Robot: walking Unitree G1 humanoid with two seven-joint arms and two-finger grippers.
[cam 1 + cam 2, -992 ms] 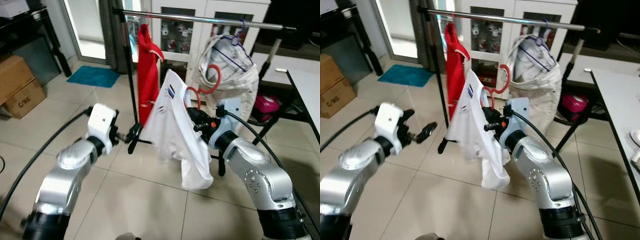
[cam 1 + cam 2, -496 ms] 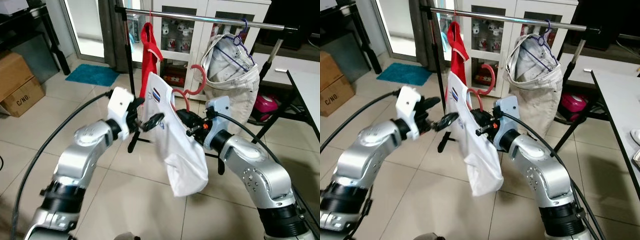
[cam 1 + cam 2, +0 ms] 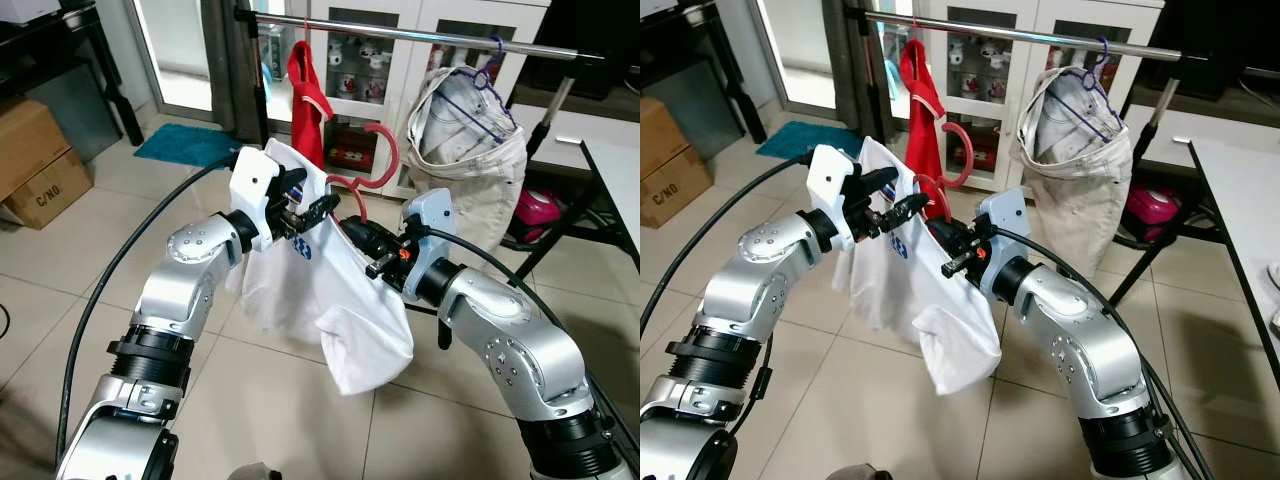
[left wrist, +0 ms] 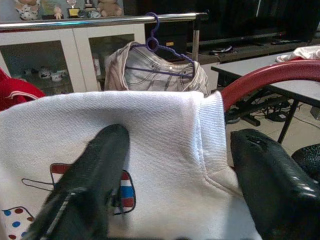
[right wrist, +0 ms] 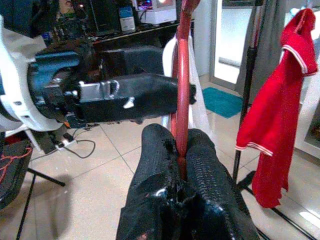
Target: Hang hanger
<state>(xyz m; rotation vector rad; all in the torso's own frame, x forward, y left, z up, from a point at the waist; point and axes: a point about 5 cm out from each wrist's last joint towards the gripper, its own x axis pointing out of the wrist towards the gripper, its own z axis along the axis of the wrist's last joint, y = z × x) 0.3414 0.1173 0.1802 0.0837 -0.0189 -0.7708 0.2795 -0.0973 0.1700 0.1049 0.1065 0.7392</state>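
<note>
Your right gripper (image 5: 181, 150) is clamped on the red hanger (image 3: 375, 170), its two fingers pressed tight on either side of the thin red bar. The hanger carries a white shirt (image 3: 330, 300), which drapes down below both grippers, its hem well above the floor tiles (image 3: 250, 390). The hanger's hook curves up just above the right gripper, below the rail (image 3: 420, 35) and not yet on it.

Your left gripper (image 3: 305, 212) is at the shirt's collar, just beside the right gripper. Its fingers (image 4: 100, 160) stand wide apart, one lying on the front of the shirt over the printed patch, the other by the collar edge next to the hanger's red bar. They are spread around the fabric rather than pinching it.

On the rail, a red shirt (image 3: 310, 100) hangs directly behind the left gripper, and a pale garment (image 3: 465, 150) on a purple hanger (image 3: 490, 70) hangs further along, behind the right arm. Between those two there is a bare stretch of rail, and the hook sits below that gap. The rail's dark upright (image 3: 255, 90) stands just beyond the red shirt, with a cardboard box (image 3: 40, 170) well off past it. A white table edge (image 3: 610, 180) lies beyond the pale garment, on the far side from the red shirt.
</note>
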